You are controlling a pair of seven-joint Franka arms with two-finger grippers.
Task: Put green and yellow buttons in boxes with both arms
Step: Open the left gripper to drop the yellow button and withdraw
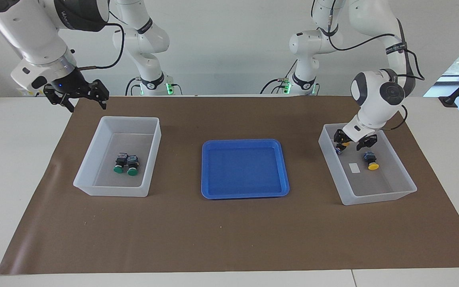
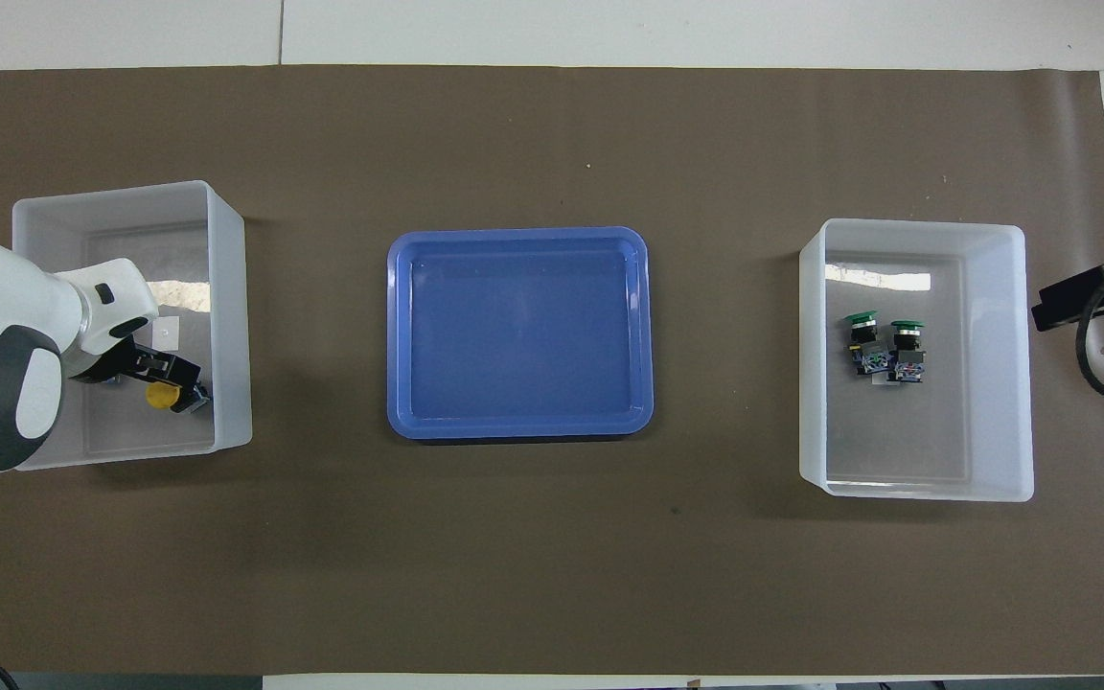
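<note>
Two green buttons (image 1: 119, 161) (image 1: 132, 164) lie side by side in the box (image 1: 132, 118) at the right arm's end; they show in the overhead view too (image 2: 864, 340) (image 2: 905, 350). My left gripper (image 1: 354, 145) is down inside the other box (image 1: 381, 197), fingers spread. One yellow button (image 1: 343, 146) sits at one fingertip by the box wall; I cannot tell if they touch. The other yellow button (image 1: 371, 161) lies free on the box floor beside the gripper. My right gripper (image 1: 76, 95) is open and empty, raised over the mat's side edge outside the box, waiting.
A shallow blue tray (image 1: 243, 141) with nothing in it sits on the brown mat between the two boxes. A small white label (image 1: 355, 168) lies on the floor of the yellow buttons' box. White table shows around the mat.
</note>
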